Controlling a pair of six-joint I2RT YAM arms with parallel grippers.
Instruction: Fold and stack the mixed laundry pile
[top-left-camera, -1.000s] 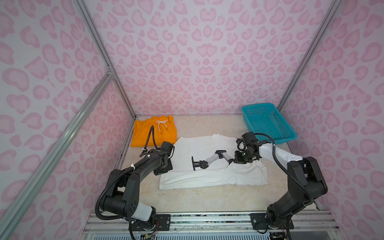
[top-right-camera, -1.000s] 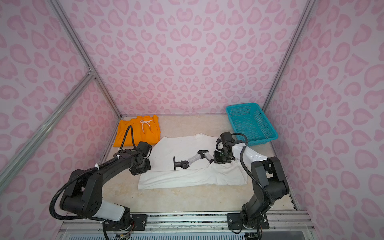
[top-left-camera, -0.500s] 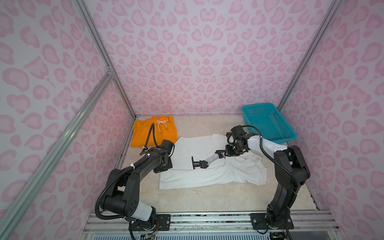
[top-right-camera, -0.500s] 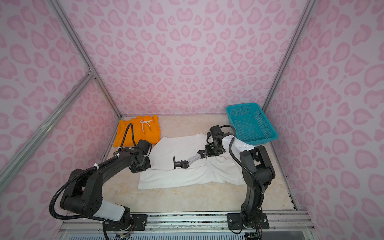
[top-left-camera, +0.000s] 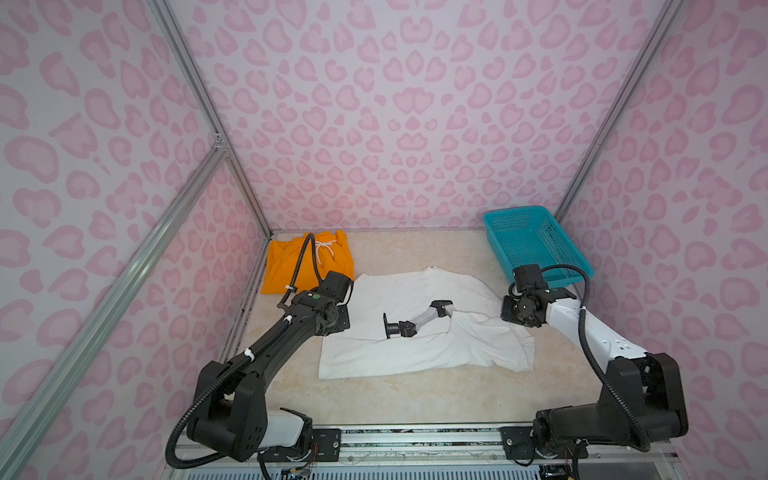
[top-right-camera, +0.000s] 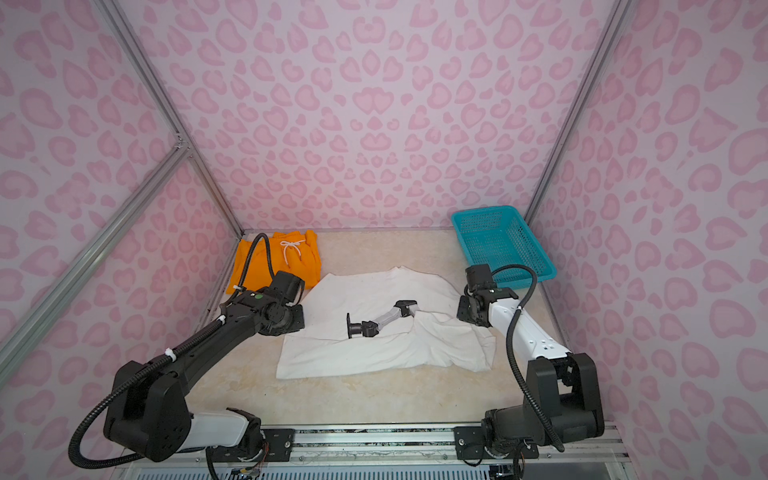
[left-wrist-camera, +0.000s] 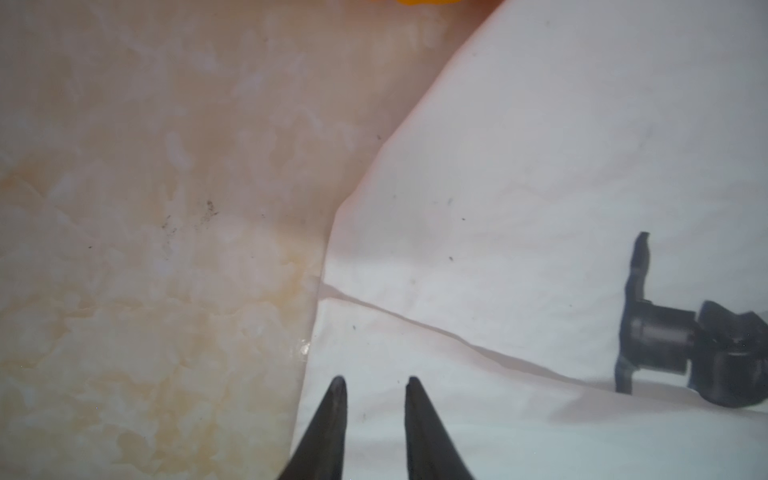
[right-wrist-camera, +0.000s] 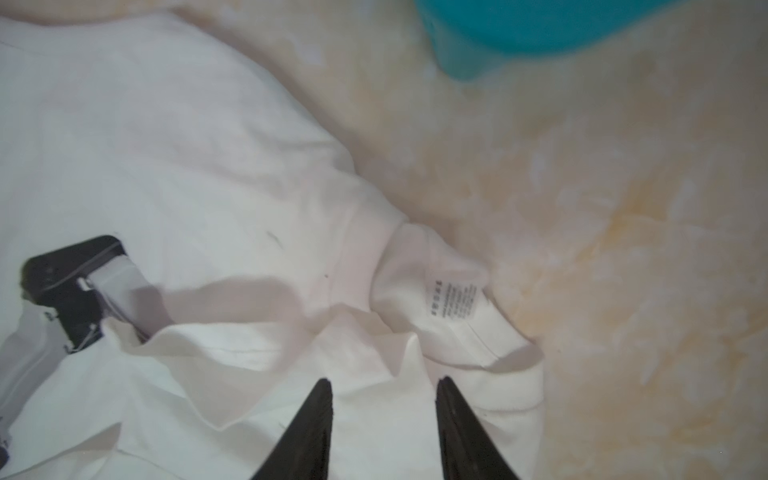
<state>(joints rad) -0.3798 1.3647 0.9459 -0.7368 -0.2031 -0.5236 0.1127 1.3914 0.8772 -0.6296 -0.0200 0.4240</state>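
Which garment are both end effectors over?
The white printed T-shirt, spread mid-table: the left end effector and right end effector hang over its opposite edges. The orange shorts lie apart, farther back.

Free lanes front and back; corners and flanks taken.

Bare table (top-left-camera: 415, 399) runs free across the whole front, before the white T-shirt (top-left-camera: 415, 349), and again between the shirt's far edge and the back wall (top-left-camera: 415, 124). Orange shorts (top-left-camera: 282, 266) fill the far left corner, just beside the shirt; the teal basket (top-left-camera: 536, 245) fills the far right one, leaving a narrow bare gap to the shirt. The left gripper (left-wrist-camera: 374, 379) hangs over the shirt's left edge and the right gripper (right-wrist-camera: 384, 380) over its rumpled right side, each with parted jaws and nothing between, both blocking the flanks. The shirt's middle lies open from above.
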